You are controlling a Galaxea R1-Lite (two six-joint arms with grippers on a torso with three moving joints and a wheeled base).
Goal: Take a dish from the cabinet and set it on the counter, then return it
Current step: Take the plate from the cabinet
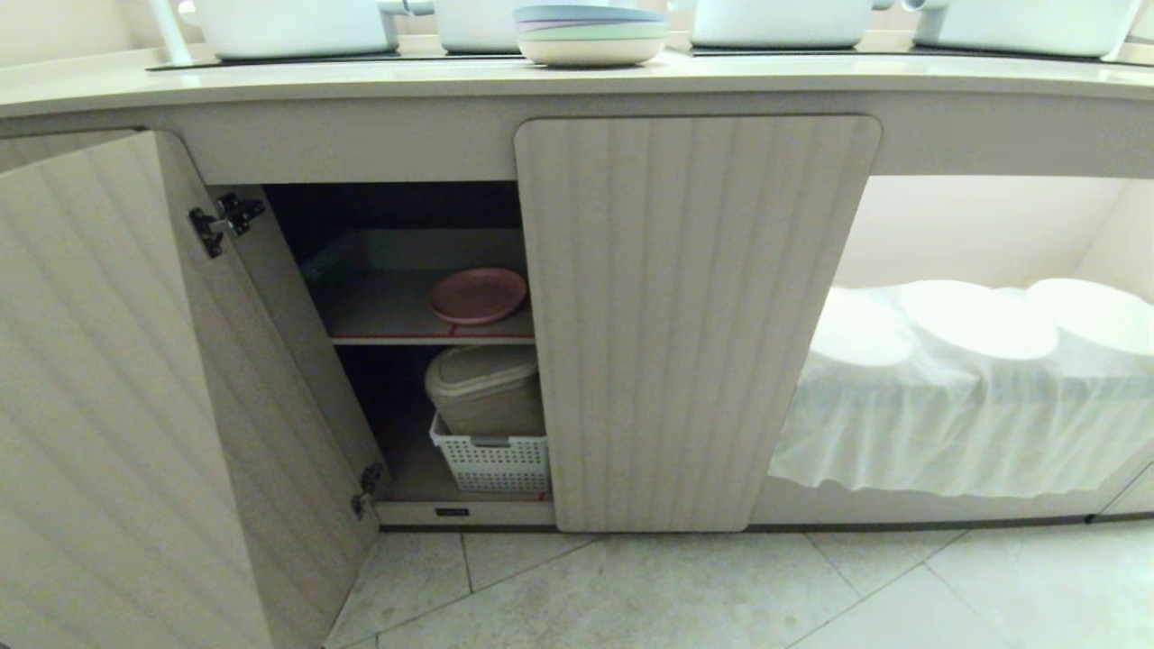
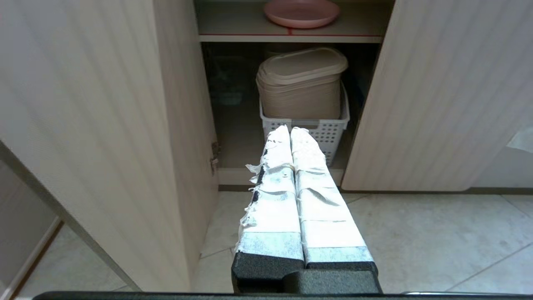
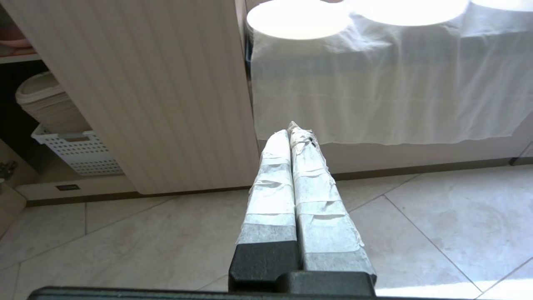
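- The left gripper (image 2: 290,130) is clenched on nothing, its two tape-wrapped fingers pressed flat together. It hangs low over the tiled floor (image 2: 416,241), aimed level at the open half of the cabinet (image 2: 437,104), short of its threshold.
- The right gripper (image 3: 291,127) is likewise clenched and empty, held low over the floor in front of the closed ribbed door (image 3: 166,96), near that door's edge beside the doorless recess.
- Neither arm shows in the head view.
- The dish (image 1: 478,295), a pink plate, lies flat on the cabinet's inner shelf (image 1: 388,315), toward the shelf's right end and close to its red-lined front edge.
- Under the shelf, a white perforated basket (image 1: 491,464) stands on the cabinet floor and holds a beige lidded container (image 1: 487,388).
- The left door (image 1: 108,388) is swung wide open, black hinges showing on its inner edge.
- The counter (image 1: 361,86) runs above; a stack of pastel plates (image 1: 590,34) sits near its front edge, with white pots behind on black hob panels.
- To the right, the recess holds large white discs (image 1: 978,315) on draped white cloth (image 1: 947,433).
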